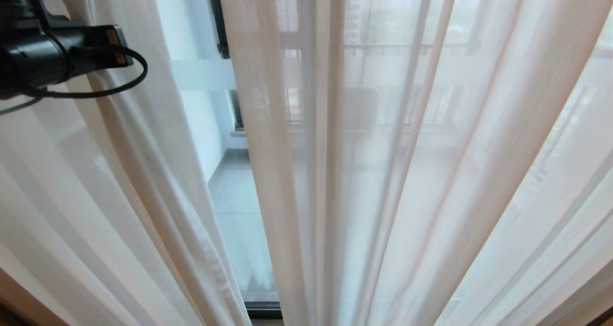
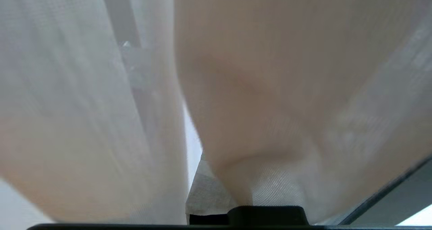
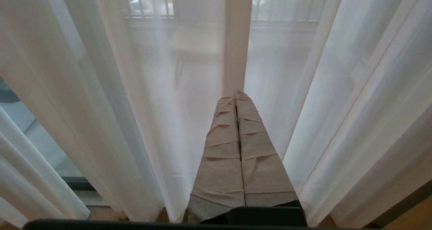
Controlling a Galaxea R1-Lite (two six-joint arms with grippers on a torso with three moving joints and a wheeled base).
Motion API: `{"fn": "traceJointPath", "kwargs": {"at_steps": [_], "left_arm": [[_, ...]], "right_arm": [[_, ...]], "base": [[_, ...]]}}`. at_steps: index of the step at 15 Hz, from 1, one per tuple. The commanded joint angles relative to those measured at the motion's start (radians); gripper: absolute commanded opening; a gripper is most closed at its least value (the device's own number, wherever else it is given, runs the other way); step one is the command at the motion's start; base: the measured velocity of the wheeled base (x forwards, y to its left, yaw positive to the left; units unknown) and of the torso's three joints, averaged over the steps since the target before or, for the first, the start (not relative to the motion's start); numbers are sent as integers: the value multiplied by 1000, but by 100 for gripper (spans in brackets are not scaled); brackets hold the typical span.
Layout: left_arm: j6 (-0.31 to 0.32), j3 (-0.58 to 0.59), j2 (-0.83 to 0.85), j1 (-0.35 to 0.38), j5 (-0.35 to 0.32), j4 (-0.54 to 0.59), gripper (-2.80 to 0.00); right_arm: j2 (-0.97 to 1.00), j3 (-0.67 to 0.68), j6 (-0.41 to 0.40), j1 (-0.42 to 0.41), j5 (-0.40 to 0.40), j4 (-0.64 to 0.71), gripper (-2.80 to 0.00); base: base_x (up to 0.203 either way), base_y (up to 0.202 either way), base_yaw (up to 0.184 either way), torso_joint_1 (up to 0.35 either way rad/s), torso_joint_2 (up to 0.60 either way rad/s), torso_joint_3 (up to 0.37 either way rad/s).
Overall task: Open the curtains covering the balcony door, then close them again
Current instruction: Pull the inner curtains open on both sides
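Where curtains (image 1: 383, 173) part, unreadable frosted band (image 1: 201, 74).

Sheer curtains (image 1: 407, 173) are hanging in front of the balcony door (image 1: 225, 139), w/ a gap left of centre exposing the glass. Left arm (image 1: 43, 53) is sitting upper left of that gap, against the left panel. Right gripper (image 3: 237, 98) is lying in front of the right panel's folds, tips touching them.

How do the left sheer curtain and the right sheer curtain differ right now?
The left sheer curtain is bunched and slants away at the top where the left gripper is shut on it; the right sheer curtain is spread wide and ungripped. The right gripper is shut, holding nothing. Both are thin, pale and pleated.
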Motion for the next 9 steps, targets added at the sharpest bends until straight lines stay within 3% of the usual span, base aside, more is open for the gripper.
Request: {"fn": "traceJointPath", "kwargs": {"at_steps": [1,9], "left_arm": [[-1,0,3,2,3,-1,-280],[-1,0,7,4,3,-2,-280]], "right_arm": [[0,0,-1,0,0,-1,-280],[0,0,-1,0,0,-1,-280]], "base": [[2,163,-9,12,3,-2],[0,190,1,3,4,3]]}}
